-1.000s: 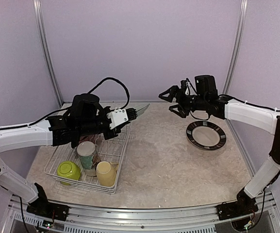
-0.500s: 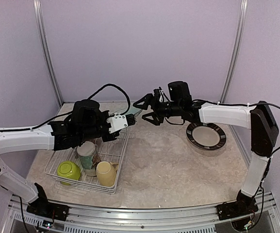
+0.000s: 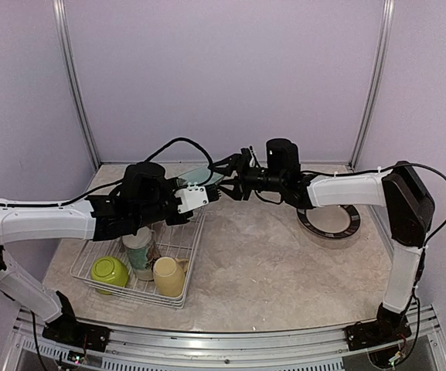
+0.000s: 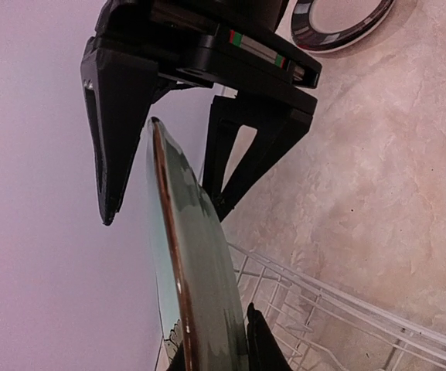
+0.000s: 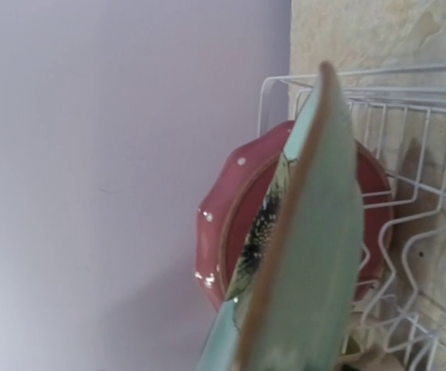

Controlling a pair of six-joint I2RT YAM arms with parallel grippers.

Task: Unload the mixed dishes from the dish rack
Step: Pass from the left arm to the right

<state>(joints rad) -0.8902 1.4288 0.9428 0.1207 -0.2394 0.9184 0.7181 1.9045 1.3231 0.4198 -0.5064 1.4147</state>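
The striped plate [image 3: 340, 232] lies on the worktop [image 3: 269, 270]. The green plate [image 4: 199, 286] hangs over the dish rack's [image 3: 91, 268] far corner, clamped in the left pincer [image 3: 204, 191], with the right pincer's [image 4: 164, 215] jaws apart astride its rim. The red plate [image 5: 215, 232], lime-green bowl [image 3: 109, 270], yellow mug [image 3: 168, 276] and floral mug [image 3: 138, 247] sit in the rack, so most of the unloading is left.

Green plate [image 4: 195, 294] cut by bottom edge; pink dotted plate [image 5: 215, 224] half hidden behind; striped plate [image 3: 332, 222] partly behind right arm [image 3: 346, 188].
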